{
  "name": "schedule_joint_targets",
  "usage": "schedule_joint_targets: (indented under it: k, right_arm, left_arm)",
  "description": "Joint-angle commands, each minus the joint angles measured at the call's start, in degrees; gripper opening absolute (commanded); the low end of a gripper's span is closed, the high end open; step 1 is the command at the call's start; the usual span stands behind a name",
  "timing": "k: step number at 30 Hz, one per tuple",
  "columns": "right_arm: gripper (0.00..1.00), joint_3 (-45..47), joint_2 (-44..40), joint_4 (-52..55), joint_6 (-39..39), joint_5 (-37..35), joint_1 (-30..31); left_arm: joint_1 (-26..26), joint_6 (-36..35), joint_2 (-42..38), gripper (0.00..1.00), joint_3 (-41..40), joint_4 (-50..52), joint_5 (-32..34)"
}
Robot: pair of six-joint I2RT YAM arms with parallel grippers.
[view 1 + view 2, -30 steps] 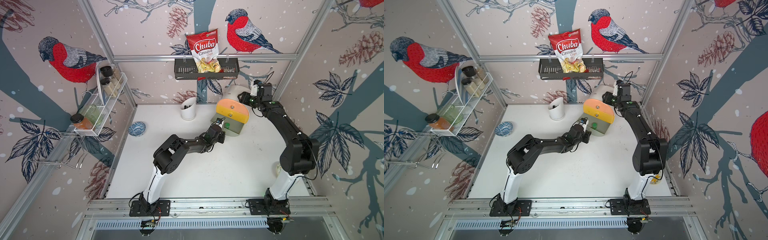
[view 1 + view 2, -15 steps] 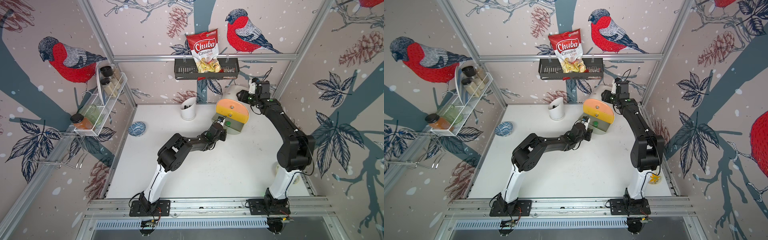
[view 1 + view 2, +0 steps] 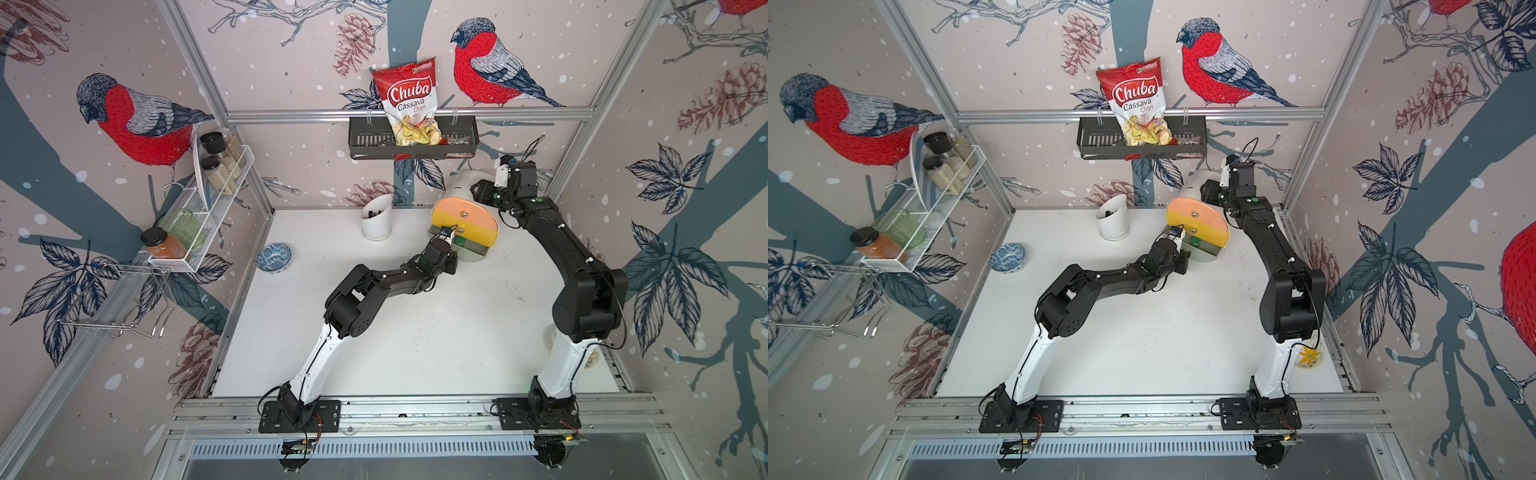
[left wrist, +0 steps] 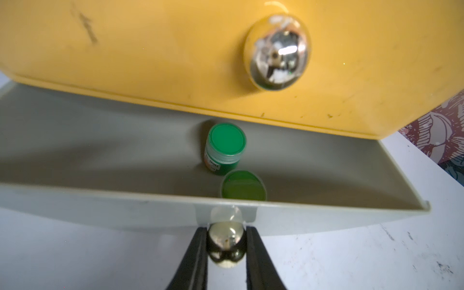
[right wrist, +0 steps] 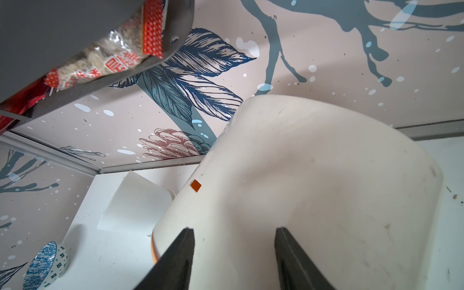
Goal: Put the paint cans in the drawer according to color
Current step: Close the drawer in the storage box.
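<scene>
The left gripper (image 4: pixel 226 232) is clamped on the knob (image 4: pixel 226 251) of the pulled-out grey-green drawer (image 4: pixel 100 203). Two green paint cans (image 4: pixel 225 145) (image 4: pixel 243 185) sit inside that drawer, just beyond the knob. The right gripper (image 5: pixel 234 231), jaws apart, is at the white back of the chest (image 5: pixel 326 175).

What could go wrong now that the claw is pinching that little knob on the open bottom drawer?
The left gripper holds only the round, shiny knob, so it might slip off. If the grey-green drawer is pushed in quickly, the two green paint cans could tip or roll.
</scene>
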State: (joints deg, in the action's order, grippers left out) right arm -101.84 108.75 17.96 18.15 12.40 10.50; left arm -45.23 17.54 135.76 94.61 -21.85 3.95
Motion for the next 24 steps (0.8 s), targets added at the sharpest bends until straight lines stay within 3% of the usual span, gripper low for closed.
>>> schedule_joint_targets:
  k: [1,13,24]
  right_arm:
    - [0.56,0.0,1.7,11.2,0.0,1.6,0.3]
    - [0.56,1.6,0.5,10.4,-0.9,0.8,1.4]
    - [0.56,3.4,0.1,9.8,0.1,0.3,1.4]
  left_arm:
    - [0.5,-0.1,1.5,0.23,2.9,-4.8,-1.4]
    - [0.8,1.4,6.5,0.25,10.3,-5.6,-0.6]
    - [0.8,2.2,5.6,0.26,6.6,-12.1,-0.4]
